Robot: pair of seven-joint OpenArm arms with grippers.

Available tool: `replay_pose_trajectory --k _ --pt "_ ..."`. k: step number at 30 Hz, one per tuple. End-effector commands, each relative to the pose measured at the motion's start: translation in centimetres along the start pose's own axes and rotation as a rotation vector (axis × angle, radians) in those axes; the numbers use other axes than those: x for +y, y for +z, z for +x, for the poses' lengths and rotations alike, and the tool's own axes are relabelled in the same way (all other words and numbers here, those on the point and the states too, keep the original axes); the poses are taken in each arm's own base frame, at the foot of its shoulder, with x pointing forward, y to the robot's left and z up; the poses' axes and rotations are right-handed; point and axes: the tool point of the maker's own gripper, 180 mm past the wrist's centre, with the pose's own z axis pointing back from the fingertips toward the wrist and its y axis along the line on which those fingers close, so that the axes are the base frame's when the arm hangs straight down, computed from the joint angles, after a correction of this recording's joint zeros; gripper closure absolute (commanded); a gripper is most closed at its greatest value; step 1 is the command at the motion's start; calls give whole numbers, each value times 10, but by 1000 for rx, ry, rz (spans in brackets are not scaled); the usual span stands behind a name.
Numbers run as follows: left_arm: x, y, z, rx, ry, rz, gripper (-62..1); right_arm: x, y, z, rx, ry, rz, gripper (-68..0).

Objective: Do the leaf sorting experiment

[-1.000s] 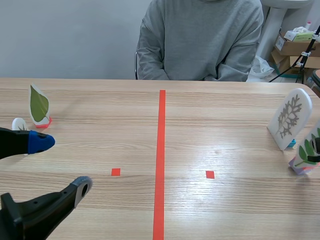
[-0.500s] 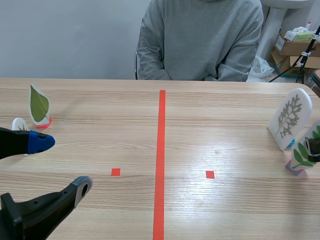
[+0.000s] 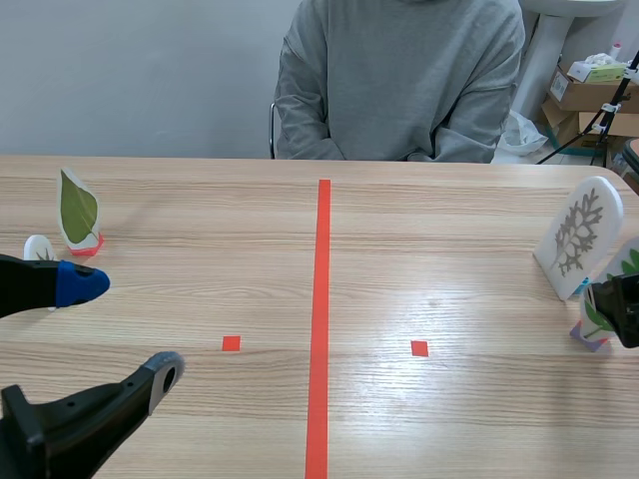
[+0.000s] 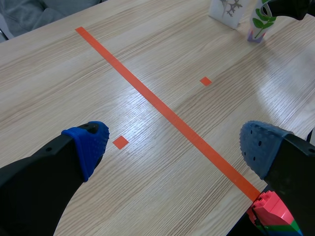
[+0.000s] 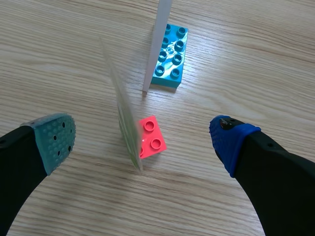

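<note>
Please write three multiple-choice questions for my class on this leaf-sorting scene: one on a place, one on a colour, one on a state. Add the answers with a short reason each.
1. Where does the sprig card stand?
A on the red line; B between the fingers of the right gripper; C lying flat.
2. What colour is the brick under the tall white card?
A yellow; B black; C blue.
3. How are the fingers of the left gripper?
A open; B shut on a card; C shut on nothing.
Answers: 1 B, the right wrist view shows it upright between them; 2 C, the brick is plainly blue; 3 A, they stand wide apart, holding nothing.
</note>
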Motion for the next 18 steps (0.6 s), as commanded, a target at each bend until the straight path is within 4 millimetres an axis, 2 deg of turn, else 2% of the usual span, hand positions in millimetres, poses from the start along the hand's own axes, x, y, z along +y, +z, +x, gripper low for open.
replay_pose_trajectory --k 1,8,13,18 --pt "-3 -1 7 -32 15 -7 -566 -8 7 16 -42 21 -9 -556" --pt "-3 -1 7 -33 15 -7 -566 12 33 18 -75 51 60 -556" --pt "-3 -1 7 -33 15 -7 -566 46 49 20 -69 117 105 -556" --pt "-3 -1 7 -33 15 -7 -566 84 69 32 -86 215 154 -557"
